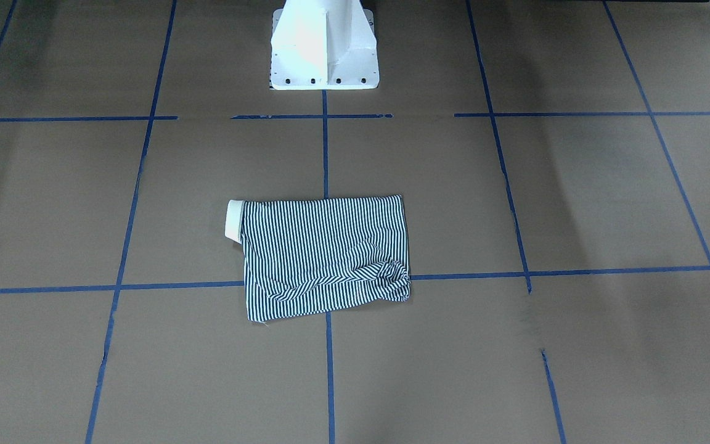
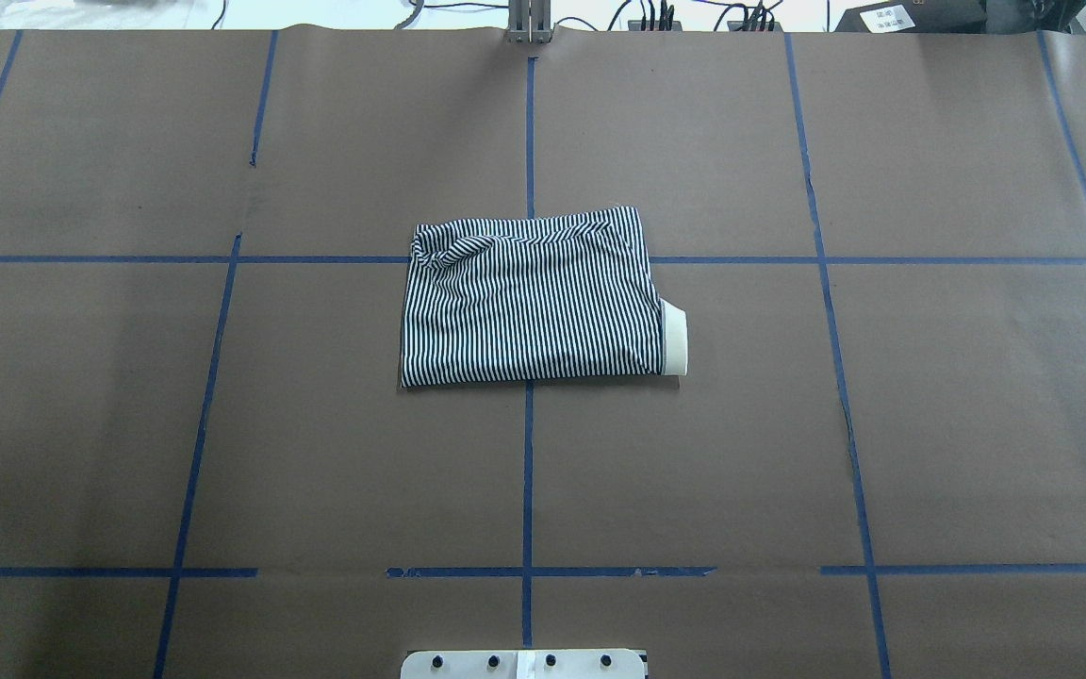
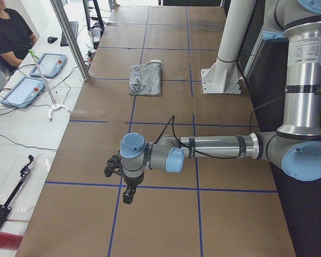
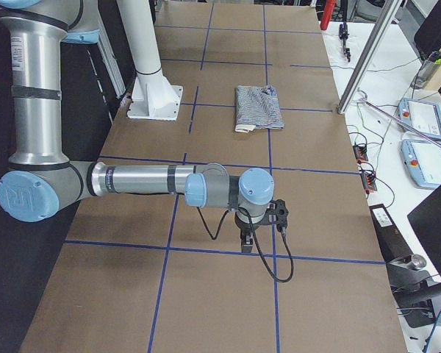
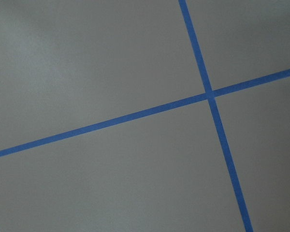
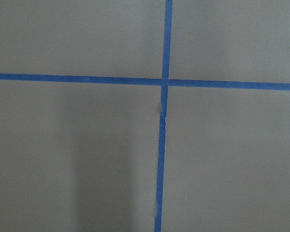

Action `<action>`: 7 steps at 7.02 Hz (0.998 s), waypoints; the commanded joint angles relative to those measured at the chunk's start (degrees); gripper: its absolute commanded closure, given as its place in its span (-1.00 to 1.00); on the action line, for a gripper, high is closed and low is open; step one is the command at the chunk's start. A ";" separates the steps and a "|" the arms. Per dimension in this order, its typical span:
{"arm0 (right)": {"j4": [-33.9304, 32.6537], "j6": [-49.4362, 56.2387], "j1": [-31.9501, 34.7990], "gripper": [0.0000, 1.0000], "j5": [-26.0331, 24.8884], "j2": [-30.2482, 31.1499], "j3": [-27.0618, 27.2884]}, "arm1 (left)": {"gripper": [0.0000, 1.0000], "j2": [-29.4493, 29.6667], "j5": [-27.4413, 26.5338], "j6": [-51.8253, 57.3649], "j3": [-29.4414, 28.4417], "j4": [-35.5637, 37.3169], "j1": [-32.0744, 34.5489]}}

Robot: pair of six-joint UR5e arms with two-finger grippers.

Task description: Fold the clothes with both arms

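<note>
The striped polo shirt lies folded into a rough rectangle at the middle of the table. Its cream collar sticks out on one short side, and a bunched sleeve shows at a far corner. Both arms hang far from it, over the table's two ends. The left gripper points down above a tape crossing in the exterior left view. The right gripper does the same in the exterior right view. Whether either is open or shut, I cannot tell. Both wrist views show only brown paper and blue tape.
The white pedestal base stands behind the shirt. Blue tape lines grid the brown paper. A side bench carries tablets and cables, with a seated person beside it. A metal post rises at the table's edge.
</note>
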State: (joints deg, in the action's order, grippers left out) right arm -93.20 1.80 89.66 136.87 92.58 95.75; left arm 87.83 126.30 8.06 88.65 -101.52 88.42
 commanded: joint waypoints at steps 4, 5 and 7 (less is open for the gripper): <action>0.04 -0.22 -0.01 -1.00 -1.68 -0.64 0.23 | -1.00 0.68 5.71 -0.15 8.96 13.85 0.00; 0.04 -0.22 -0.01 -1.00 -1.69 -0.56 0.23 | -1.00 0.07 5.80 0.02 9.69 14.32 0.09; 0.04 -0.39 0.08 -1.00 -1.60 -0.47 0.40 | -1.00 -0.11 6.50 0.03 8.99 13.89 0.09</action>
State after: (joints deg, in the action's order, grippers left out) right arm -93.16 1.50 89.70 135.27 92.06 96.04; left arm 87.89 132.35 8.10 97.67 -87.71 88.45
